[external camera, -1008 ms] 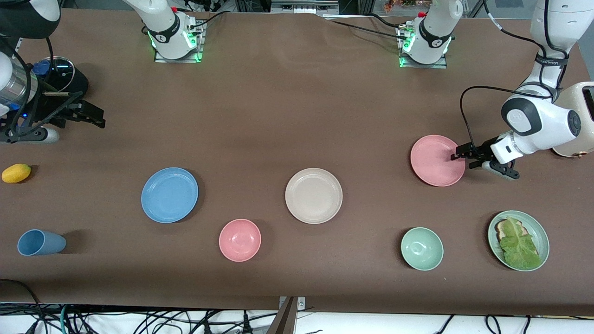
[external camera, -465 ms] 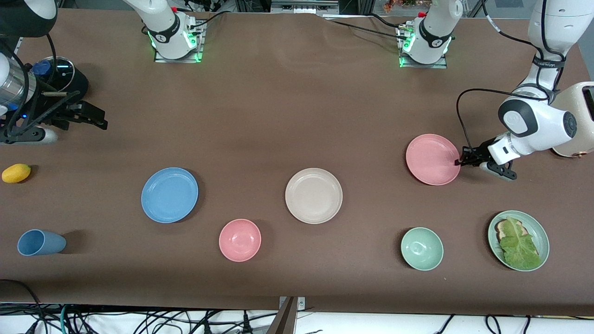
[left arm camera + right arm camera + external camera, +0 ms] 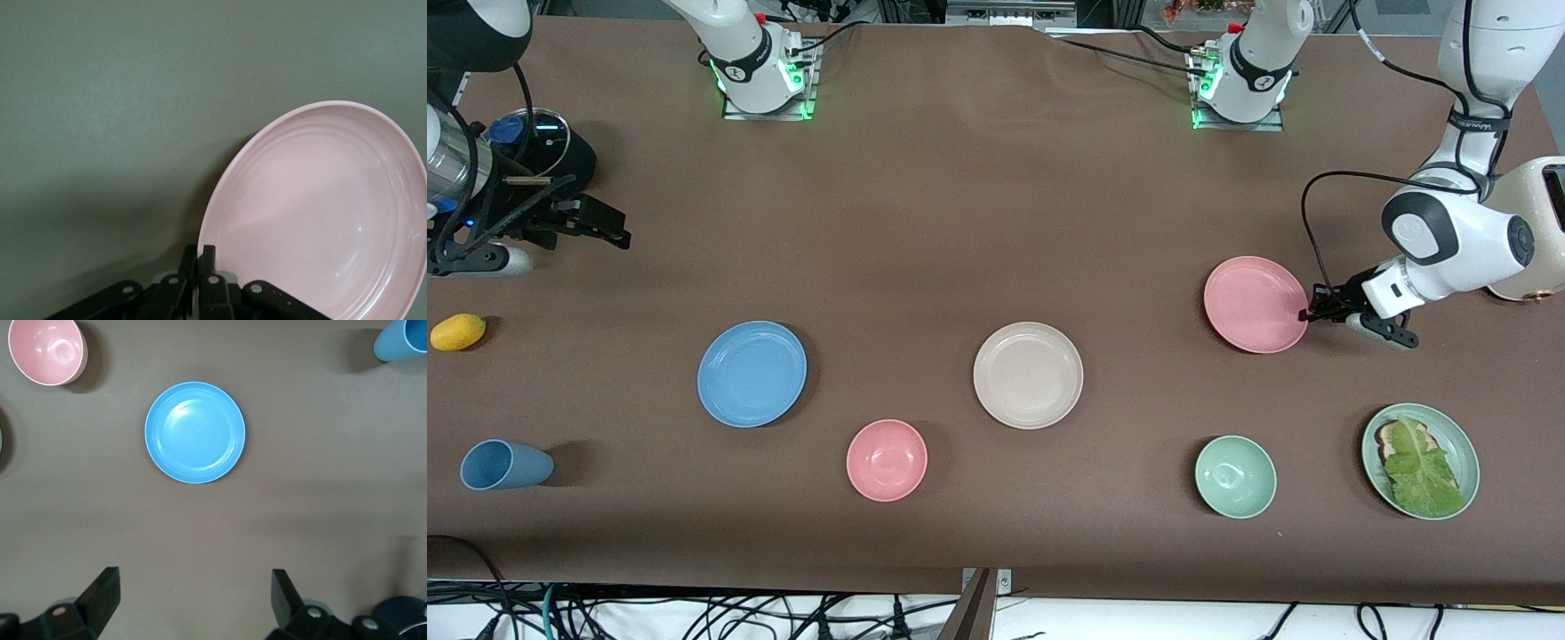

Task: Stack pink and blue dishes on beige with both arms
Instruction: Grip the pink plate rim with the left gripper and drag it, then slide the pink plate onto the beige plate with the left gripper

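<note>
The salmon pink plate sits toward the left arm's end of the table, slightly tilted, and fills much of the left wrist view. My left gripper is shut on its rim, its fingers pinching the edge. The cream-beige plate lies flat mid-table. The sky blue plate lies flat toward the right arm's end and shows whole in the right wrist view. My right gripper hangs open above the table near that end, with only bare table between its fingers.
A small deep pink bowl and a pale green bowl sit near the front edge. A green plate of lettuce and toast lies beside the green bowl. A blue cup, a yellow fruit and a black device are at the right arm's end.
My left gripper has shut on the pink plate's rim, and the plate has shifted slightly toward the table's middle. My right gripper has barely moved.
</note>
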